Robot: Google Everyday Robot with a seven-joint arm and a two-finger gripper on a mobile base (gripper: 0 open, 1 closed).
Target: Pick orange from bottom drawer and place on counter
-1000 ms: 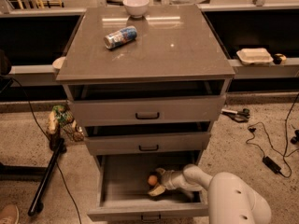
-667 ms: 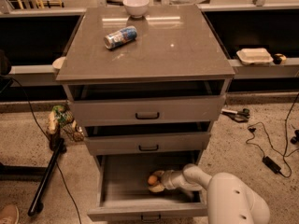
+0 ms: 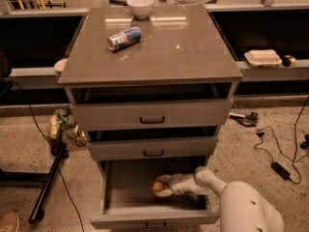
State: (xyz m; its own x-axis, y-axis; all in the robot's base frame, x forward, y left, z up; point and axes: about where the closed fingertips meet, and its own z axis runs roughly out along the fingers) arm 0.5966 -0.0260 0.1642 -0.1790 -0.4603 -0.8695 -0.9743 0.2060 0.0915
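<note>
The bottom drawer (image 3: 145, 217) is pulled out, grey inside. The orange (image 3: 158, 186) lies on its floor right of the middle. My gripper (image 3: 164, 186) reaches into the drawer from the right, low over the floor, and sits right at the orange, partly covering its right side. The white arm (image 3: 241, 202) runs from the lower right corner over the drawer's right wall. The counter (image 3: 183, 47) is the glossy grey-brown top of the cabinet, above all three drawers.
A blue-and-white can (image 3: 124, 37) lies on its side on the counter, and a white bowl (image 3: 140, 6) stands at its back edge. The two upper drawers (image 3: 152, 114) are slightly open. Cables (image 3: 275, 149) lie on the floor to the right, and a black stand leg (image 3: 48, 182) to the left.
My gripper has closed its fingers around the orange. The orange stays where it was on the drawer floor.
</note>
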